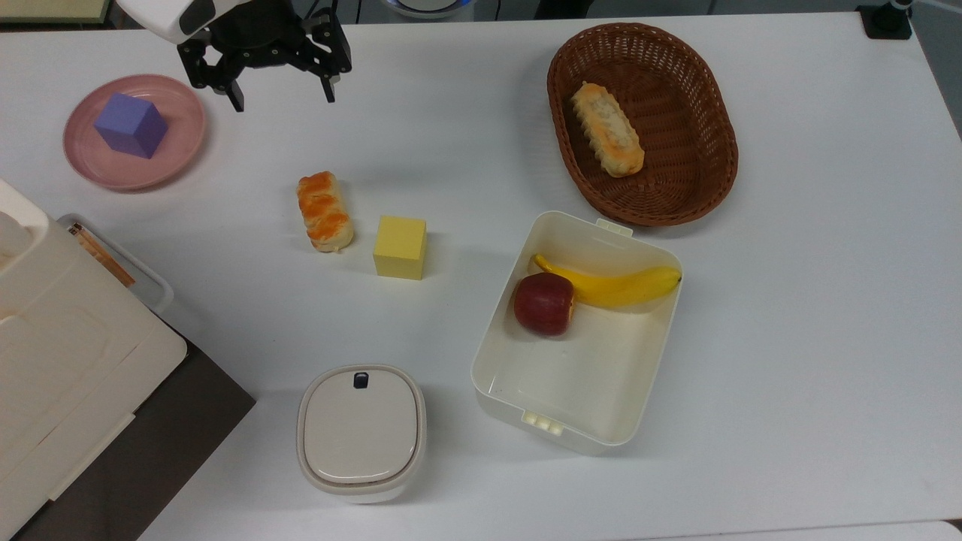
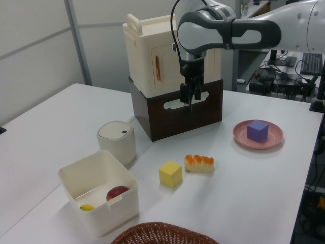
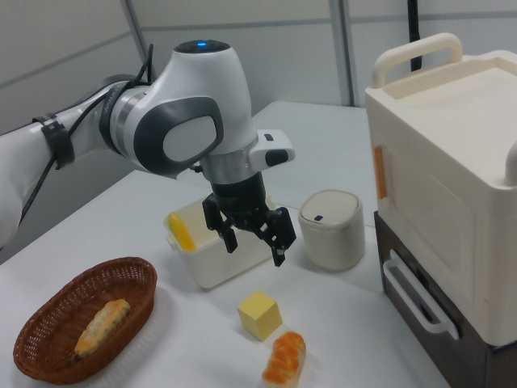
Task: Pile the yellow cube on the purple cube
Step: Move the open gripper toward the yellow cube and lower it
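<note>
Two cubes sat well apart on the white table (image 1: 789,338). In the top view, the pale-yellow matte cube (image 1: 400,247) rested near the table's centre, with a glazed orange-topped bread roll (image 1: 325,210) just beside it at its ten o'clock. The violet-blue matte cube (image 1: 131,125) stood on a shallow pink plate (image 1: 180,158), far out at ten o'clock from the yellow one. The black two-finger gripper (image 1: 282,94) hung above the table at about eleven o'clock from the yellow cube, its jaws spread wide and holding nothing. At three o'clock of the yellow cube lay an open cream plastic box (image 1: 594,361) with a red apple (image 1: 544,303) and a yellow banana (image 1: 612,284) inside. A brown wicker basket (image 1: 706,135) at two o'clock held another bread roll (image 1: 607,129), and a lidded cream canister (image 1: 361,430) stood at six o'clock.
</note>
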